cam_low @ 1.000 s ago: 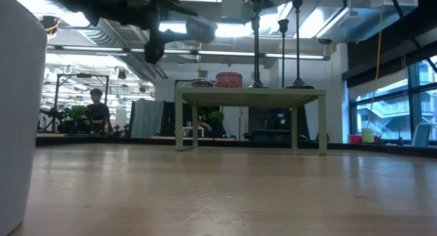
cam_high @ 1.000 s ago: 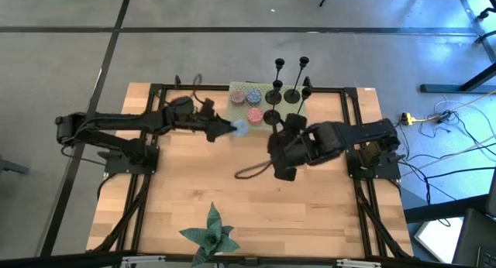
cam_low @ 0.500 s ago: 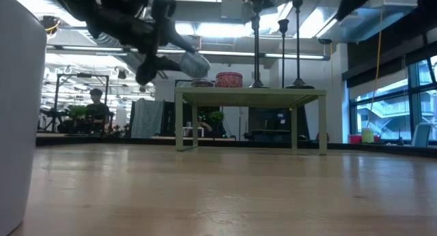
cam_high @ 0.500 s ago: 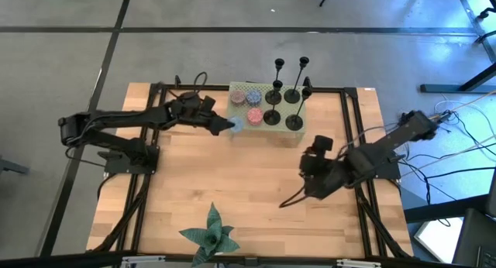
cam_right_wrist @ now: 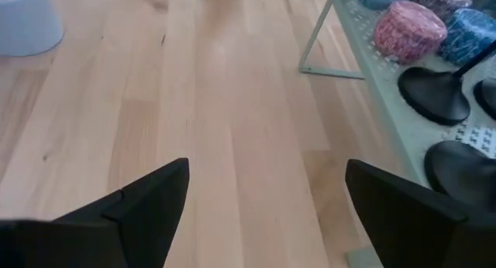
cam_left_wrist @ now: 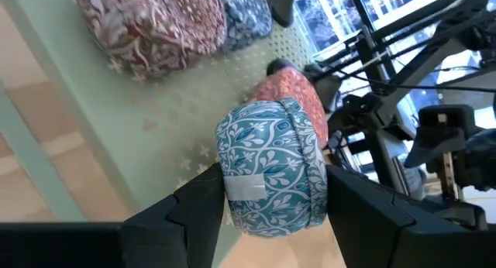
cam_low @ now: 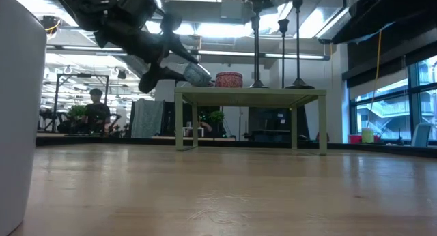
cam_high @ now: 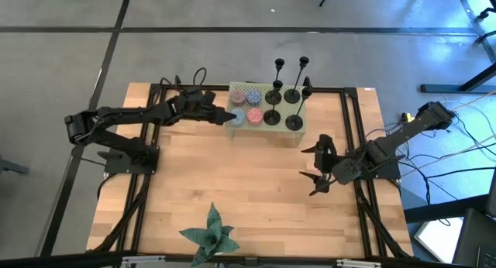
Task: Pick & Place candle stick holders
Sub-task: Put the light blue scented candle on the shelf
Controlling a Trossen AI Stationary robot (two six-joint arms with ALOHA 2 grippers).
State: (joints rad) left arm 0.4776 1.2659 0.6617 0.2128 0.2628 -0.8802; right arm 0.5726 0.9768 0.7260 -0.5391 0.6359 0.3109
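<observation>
— Wooden tabletop (cam_high: 232,183), pale planks, black rails down both sides; a workshop lay beyond it, with a person far off at a bench. What stood on the table?

— At the far edge, a low pale-green perforated stand (cam_high: 298,111). The candle stick holders (cam_high: 284,88) were grouped on its right half: black disc bases, thin stems, small cups on top, of differing heights. Patterned round tins (cam_high: 253,98) crowded its left half. A green star-shaped plant (cam_high: 211,235) sat at the near edge, well apart.

— And the arms?

— The left gripper (cam_high: 230,118) hung at the stand's left corner, clamped on a teal patterned tin (cam_left_wrist: 271,169), not on a holder. The right gripper (cam_right_wrist: 263,192) hovered over bare wood at the right side, fingers spread wide, empty, near the stand but touching nothing.

— How would a holder handle, do you reckon?

— Rigid and probably light, I'd judge, but top-heavy in behaviour: a tall stem on a small base tips easily. The black finish looked smooth, so possibly slippery. I'd take it low on the stem, just above the disc, fingers across it, and lift straight up. The bases sat close together, so a sideways nudge could topple a neighbour.
</observation>
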